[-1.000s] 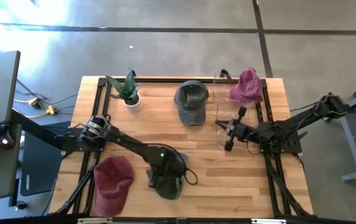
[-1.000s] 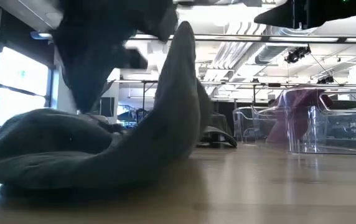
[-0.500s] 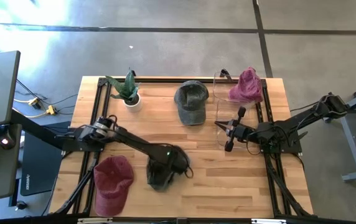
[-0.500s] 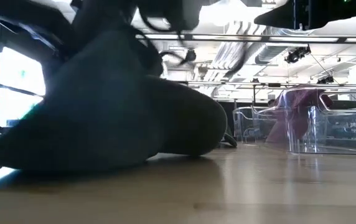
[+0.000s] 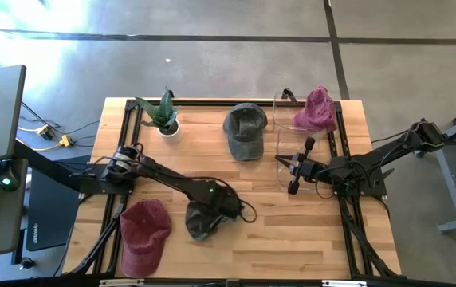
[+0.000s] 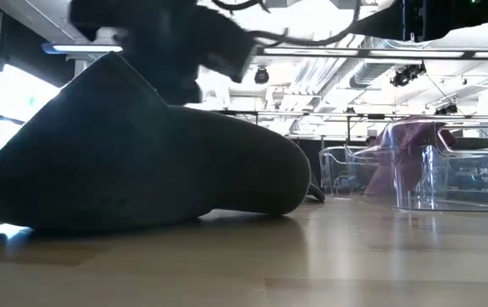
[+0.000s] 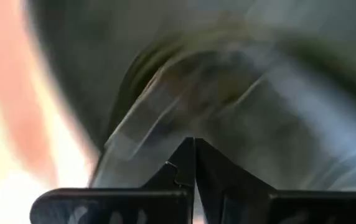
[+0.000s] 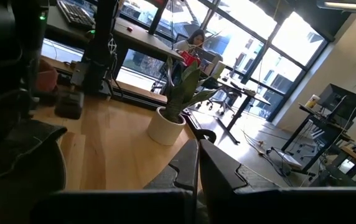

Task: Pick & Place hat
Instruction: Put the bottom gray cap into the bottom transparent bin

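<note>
High view: the left gripper (image 5: 222,209) is over the dark grey hat (image 5: 200,222), which has moved toward the back of the table since a second ago. The right gripper (image 5: 295,165) waits by the clear bin (image 5: 285,147).

Low view: the hat (image 6: 142,170) now rises to a point at the left.

Left wrist view: fingertips closed together on hat fabric (image 7: 240,81).

Right wrist view: fingers pressed together, empty.

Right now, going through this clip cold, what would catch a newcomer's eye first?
The left gripper stands out, its fingers shut on a dark grey hat near the table's front middle, beside a red hat at the front left. At the back sit a potted plant, a green hat, and a pink hat in a clear box, with the right gripper waiting nearby.
</note>
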### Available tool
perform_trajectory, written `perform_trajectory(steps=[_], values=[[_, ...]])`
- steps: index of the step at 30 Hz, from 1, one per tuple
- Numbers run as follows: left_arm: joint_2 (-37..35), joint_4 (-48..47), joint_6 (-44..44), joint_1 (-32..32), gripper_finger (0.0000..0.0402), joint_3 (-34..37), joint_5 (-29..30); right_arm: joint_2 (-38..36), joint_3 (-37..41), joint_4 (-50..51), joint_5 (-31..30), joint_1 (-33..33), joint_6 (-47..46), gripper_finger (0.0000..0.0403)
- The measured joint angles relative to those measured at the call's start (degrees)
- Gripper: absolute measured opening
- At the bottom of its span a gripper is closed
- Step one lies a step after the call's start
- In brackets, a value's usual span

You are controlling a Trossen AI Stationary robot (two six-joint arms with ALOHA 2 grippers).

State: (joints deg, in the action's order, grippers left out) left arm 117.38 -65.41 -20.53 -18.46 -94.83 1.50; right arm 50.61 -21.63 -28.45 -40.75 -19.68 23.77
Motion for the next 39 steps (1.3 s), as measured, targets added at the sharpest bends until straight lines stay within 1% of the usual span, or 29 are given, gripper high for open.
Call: perform_trajectory(steps=[3, 5, 8, 10, 14, 15, 17, 20, 22, 25, 26, 27, 29, 32, 35, 37, 39], values=[[0.09, 6.42, -3.45, 0.09, 0.0, 0.04, -0.54, -0.02, 0.0, 0.3, 0.0, 0.01, -1.22, 0.0011], [0.84, 14.64, -5.38, 1.22, 0.0, 0.02, -1.09, -0.02, 0.02, 0.38, -0.02, 0.02, -1.27, 0.0011], [1.14, 25.66, -4.37, 3.12, 0.0, 0.1, -1.48, -0.02, 0.04, 0.38, 0.06, 0.0, -1.27, 0.0011], [0.79, 29.25, -2.9, 4.65, 0.0, -0.11, -2.18, -0.02, 0.04, 0.4, 0.09, 0.0, -1.67, 0.0011], [-1.85, 20.98, -1.43, 6.99, 0.0, -0.11, -2.21, -0.02, 0.04, 0.58, 0.17, 0.0, -2.34, 0.0011], [-2.39, 17.32, -0.86, 7.1, 0.0, -0.13, -1.93, -0.02, 0.04, 0.77, 0.17, 0.0, -2.34, 0.0011], [-3.15, 8.07, -0.34, 6.85, 0.0, 0.07, -0.78, -0.02, 0.04, 1.8, 0.19, 0.0, -2.36, 0.0011], [-3.2, 1.43, 2.8, 4.89, 0.0, 0.35, -1.1, 0.0, 0.04, 3.4, 0.2, 0.0, -2.36, 0.0011], [-3.23, 1.41, 5.91, 3.64, 0.0, 2.05, -3.35, 0.0, 0.04, 3.44, 0.2, 0.0, -2.36, 0.0011], [-3.23, 6.81, 7.23, 2.91, 0.0, 6.57, -10.53, 0.0, 0.04, 3.41, 0.39, 0.0, -2.36, 0.0011], [-3.23, 8.7, 6.71, 2.95, 0.0, 8.31, -11.67, 0.0, 0.04, 3.41, 0.43, 0.0, -2.36, 0.0011], [-3.22, 10.17, 5.53, 3.06, 0.0, 9.94, -11.22, 0.0, 0.04, 3.41, 0.63, 0.0, -2.36, 0.0011], [-3.2, 9.48, 1.4, 3.91, 0.0, 12.57, -6.9, 0.0, 0.04, 3.39, 0.66, 0.0, -2.36, 0.0011], [-3.19, 5.41, -7.35, 6.19, 0.0, 15.41, 1.24, 0.0, 0.04, 3.37, 0.64, 0.0, -2.36, 0.0011], [-3.19, -0.26, -15.99, 8.58, 0.0, 16.6, 9.18, 0.0, 0.04, 3.37, 0.65, 0.0, -2.36, 0.0011], [-3.2, -3.35, -18.52, 9.54, 0.0, 16.49, 13.31, 0.0, 0.04, 3.35, 0.64, 0.01, -2.36, 0.0011], [-3.23, -5.15, -18.75, 9.9, 0.0, 15.72, 14.92, 0.0, 0.04, 3.35, 0.64, 0.0, -2.36, 0.0011]])
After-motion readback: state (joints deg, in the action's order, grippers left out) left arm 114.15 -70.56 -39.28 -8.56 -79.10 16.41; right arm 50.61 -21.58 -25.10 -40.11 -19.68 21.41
